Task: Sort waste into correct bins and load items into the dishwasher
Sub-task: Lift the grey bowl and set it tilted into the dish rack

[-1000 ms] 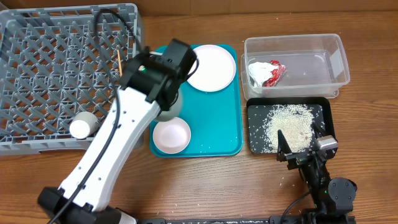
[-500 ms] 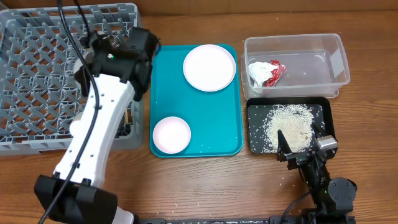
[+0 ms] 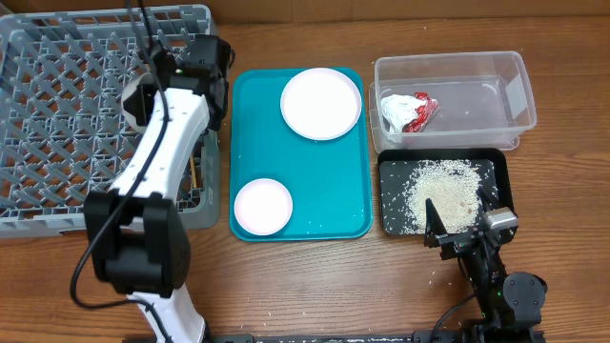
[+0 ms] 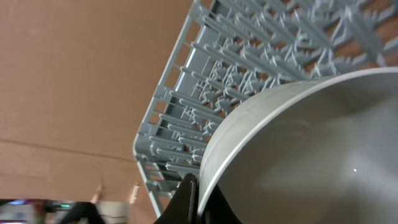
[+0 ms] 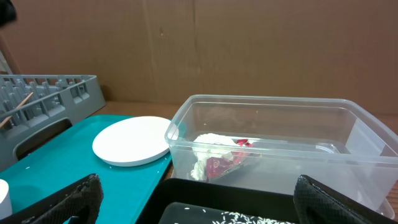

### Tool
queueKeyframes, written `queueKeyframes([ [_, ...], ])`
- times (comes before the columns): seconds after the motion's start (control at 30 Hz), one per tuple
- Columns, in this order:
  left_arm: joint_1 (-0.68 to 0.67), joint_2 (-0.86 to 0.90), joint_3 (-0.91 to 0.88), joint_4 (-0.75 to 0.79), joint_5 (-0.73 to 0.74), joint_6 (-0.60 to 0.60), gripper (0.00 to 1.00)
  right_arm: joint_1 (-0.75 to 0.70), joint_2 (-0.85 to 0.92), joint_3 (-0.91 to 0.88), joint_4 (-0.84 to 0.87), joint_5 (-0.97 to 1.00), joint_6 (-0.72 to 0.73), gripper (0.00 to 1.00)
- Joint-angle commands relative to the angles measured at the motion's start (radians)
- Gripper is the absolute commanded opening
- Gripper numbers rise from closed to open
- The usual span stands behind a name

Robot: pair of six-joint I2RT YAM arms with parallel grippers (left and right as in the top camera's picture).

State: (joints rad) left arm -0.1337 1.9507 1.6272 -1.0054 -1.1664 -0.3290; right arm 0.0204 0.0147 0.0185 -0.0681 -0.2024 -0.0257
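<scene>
The bowl (image 4: pixel 298 149) is hanging tilted over the rack's (image 4: pixel 261 43) right side, the left pincer (image 4: pixel 196 196) clamping its rim. Loading is under way; next, it is needing lowering among the tines, then release. The right pincer (image 5: pixel 193 202) is sitting wide open, empty.

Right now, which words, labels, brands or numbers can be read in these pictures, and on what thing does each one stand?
No text can be read in any view.
The red and white wrapper in the clear bin: perhaps printed, but too small to read.
The grey rack, teal tray, white plate and white bowl: no marking shows.
</scene>
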Motion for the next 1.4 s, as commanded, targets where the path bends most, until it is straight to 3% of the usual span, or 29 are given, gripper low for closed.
queueKeyframes([
  [0.0, 0.002, 0.037, -0.002, -0.002, -0.089, 0.064, 0.04, -0.003, -0.012, -0.011, 0.007, 0.002, 0.003, 1.00],
  [0.47, 0.003, 0.050, -0.007, -0.016, -0.020, 0.064, 0.04, -0.003, -0.012, -0.011, 0.007, 0.002, 0.003, 1.00],
  [0.73, 0.011, 0.055, -0.011, 0.013, -0.153, 0.129, 0.04, -0.003, -0.012, -0.011, 0.007, 0.002, 0.003, 1.00],
  [1.37, -0.006, 0.107, -0.016, 0.015, -0.082, 0.158, 0.04, -0.003, -0.012, -0.011, 0.007, 0.002, 0.003, 1.00],
])
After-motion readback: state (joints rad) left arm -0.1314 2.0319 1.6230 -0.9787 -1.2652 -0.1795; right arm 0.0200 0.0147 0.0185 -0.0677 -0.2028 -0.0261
